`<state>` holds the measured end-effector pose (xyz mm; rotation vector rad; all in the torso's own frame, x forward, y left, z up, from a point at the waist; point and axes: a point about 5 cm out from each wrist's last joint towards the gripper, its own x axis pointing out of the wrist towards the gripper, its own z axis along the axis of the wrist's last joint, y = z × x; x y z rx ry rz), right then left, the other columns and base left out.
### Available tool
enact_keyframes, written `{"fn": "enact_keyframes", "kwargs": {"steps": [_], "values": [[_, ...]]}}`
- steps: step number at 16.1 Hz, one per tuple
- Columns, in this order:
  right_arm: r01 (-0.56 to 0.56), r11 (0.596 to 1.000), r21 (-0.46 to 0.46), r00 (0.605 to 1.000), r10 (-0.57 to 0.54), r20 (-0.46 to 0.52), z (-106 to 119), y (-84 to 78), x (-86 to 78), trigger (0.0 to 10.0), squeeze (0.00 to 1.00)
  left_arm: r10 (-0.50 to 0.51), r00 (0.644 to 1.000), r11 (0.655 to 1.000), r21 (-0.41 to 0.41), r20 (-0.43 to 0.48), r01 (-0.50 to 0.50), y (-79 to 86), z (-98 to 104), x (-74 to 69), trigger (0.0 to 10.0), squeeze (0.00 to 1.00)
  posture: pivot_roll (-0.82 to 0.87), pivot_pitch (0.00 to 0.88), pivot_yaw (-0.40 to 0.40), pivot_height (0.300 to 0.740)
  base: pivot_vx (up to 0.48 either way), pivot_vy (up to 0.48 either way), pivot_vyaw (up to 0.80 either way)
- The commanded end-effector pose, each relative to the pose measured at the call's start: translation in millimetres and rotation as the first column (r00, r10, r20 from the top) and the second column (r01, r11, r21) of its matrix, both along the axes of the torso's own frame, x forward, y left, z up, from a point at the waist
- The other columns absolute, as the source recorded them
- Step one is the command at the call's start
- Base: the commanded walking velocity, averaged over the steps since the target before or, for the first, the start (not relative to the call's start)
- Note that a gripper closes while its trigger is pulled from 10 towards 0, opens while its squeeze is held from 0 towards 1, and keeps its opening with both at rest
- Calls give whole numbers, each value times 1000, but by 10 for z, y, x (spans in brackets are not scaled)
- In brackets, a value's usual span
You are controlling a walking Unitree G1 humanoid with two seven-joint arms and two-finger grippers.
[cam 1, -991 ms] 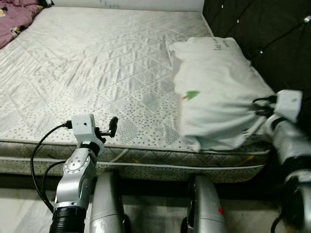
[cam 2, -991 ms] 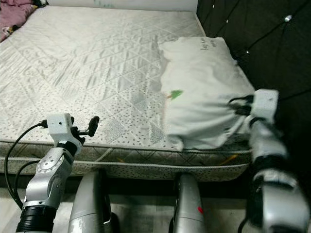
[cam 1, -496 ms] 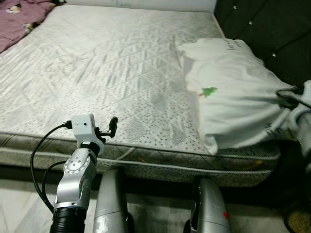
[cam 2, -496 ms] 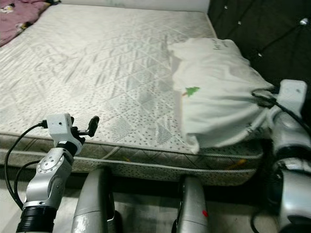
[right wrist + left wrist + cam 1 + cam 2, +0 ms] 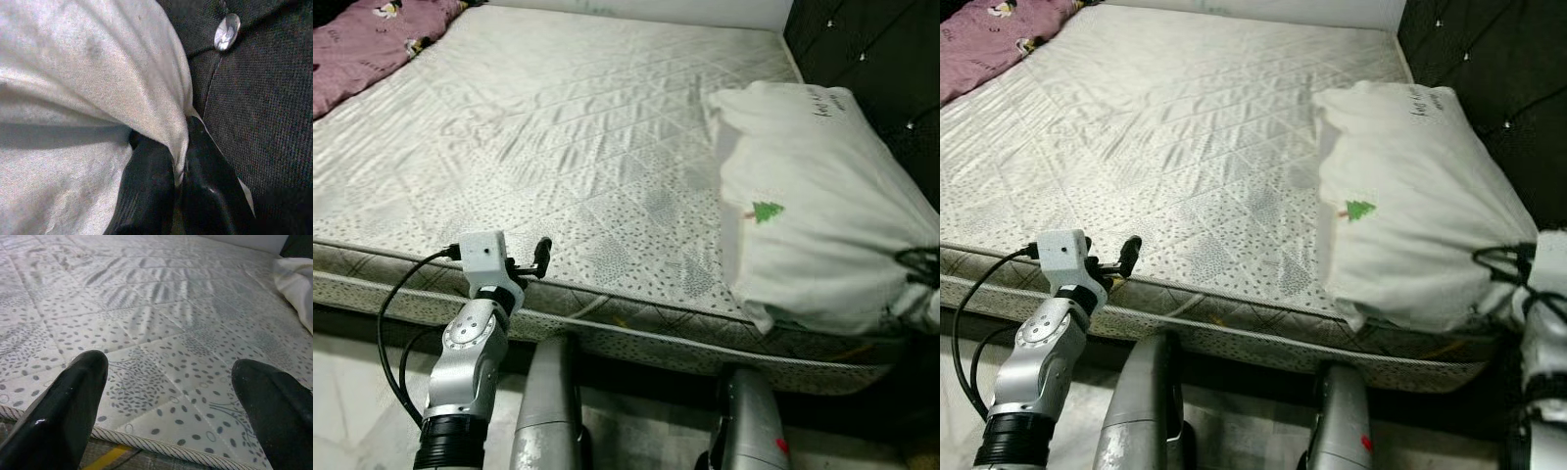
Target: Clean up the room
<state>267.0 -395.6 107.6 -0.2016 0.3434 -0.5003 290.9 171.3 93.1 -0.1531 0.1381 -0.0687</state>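
A white pillow (image 5: 813, 206) with a small green tree print lies on the right side of the bare quilted mattress (image 5: 558, 127), against the dark tufted headboard (image 5: 881, 49). Its near corner overhangs the mattress edge. My right gripper (image 5: 178, 169) is shut on a fold of the pillow's cloth at that near right corner, close to the headboard. My left gripper (image 5: 168, 396) is open with nothing between its fingers. It hovers just over the near edge of the mattress, on the left (image 5: 540, 257).
A purple blanket (image 5: 372, 39) lies at the far left of the mattress. The headboard has shiny buttons (image 5: 226, 30). My two silver legs (image 5: 548, 411) stand against the bed's front edge, over a pale floor.
The whole picture has shifted as the camera turned, so the bed sits further right. The pillow's gripped corner now lies lower and nearer the mattress edge. The left gripper stays open in place.
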Motion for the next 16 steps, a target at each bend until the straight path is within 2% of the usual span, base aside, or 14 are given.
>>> {"fn": "enact_keyframes", "kwargs": {"steps": [1,2,3,5,6,7,9,11,12,13,14,16], "values": [[67,997,41,996,-65,-55,-225,-24,-232,0,0,-17,1000,1000,11,4,17,-23,15,28,10000,0,-26,0,32,507,0,0,0],[51,997,55,997,-48,-58,-301,51,-268,0,0,-17,1000,1000,12,4,17,-20,14,30,10000,0,-27,0,30,507,0,0,0],[24,996,83,997,-18,-73,-454,208,-331,0,0,-15,1000,1000,12,5,15,-16,15,36,10000,0,-27,0,30,507,0,0,0],[0,993,116,998,6,-54,-521,364,-304,0,0,-16,1000,1000,10,8,16,-30,21,45,10000,0,-23,0,31,507,0,0,0],[-53,993,107,999,54,-5,-466,489,-208,1059,0,-17,1000,1000,10,10,17,-36,25,52,10000,0,-23,0,33,507,0,0,0],[-127,988,84,991,123,51,-358,634,-76,10000,0,-18,1000,1000,11,12,18,-34,28,62,10000,0,-23,0,35,507,0,0,0],[-277,961,8,948,271,168,-88,954,195,10000,0,-13,1000,1000,14,17,13,-12,37,89,10000,0,-25,0,35,507,0,0,0],[-402,915,0,888,390,243,71,1315,345,10000,0,-10,1000,1000,13,21,10,-15,47,126,10000,0,-33,0,46,507,0,0,0],[-442,897,16,866,422,269,111,1452,376,10000,0,-13,1000,1000,10,23,13,-28,49,141,10000,0,-34,0,48,507,0,0,0],[-494,869,6,829,470,302,184,1659,399,10000,0,-22,999,1000,8,26,22,-53,52,151,10000,0,-36,0,53,516,0,0,0],[-520,854,11,813,491,314,213,1782,409,10000,0,-26,999,1000,8,29,25,-59,57,162,10000,0,-40,0,56,525,0,0,0],[-540,840,43,807,503,311,182,1927,413,10000,0,-26,999,1000,10,33,26,-46,66,198,10000,0,-39,0,61,544,0,0,0]]}}
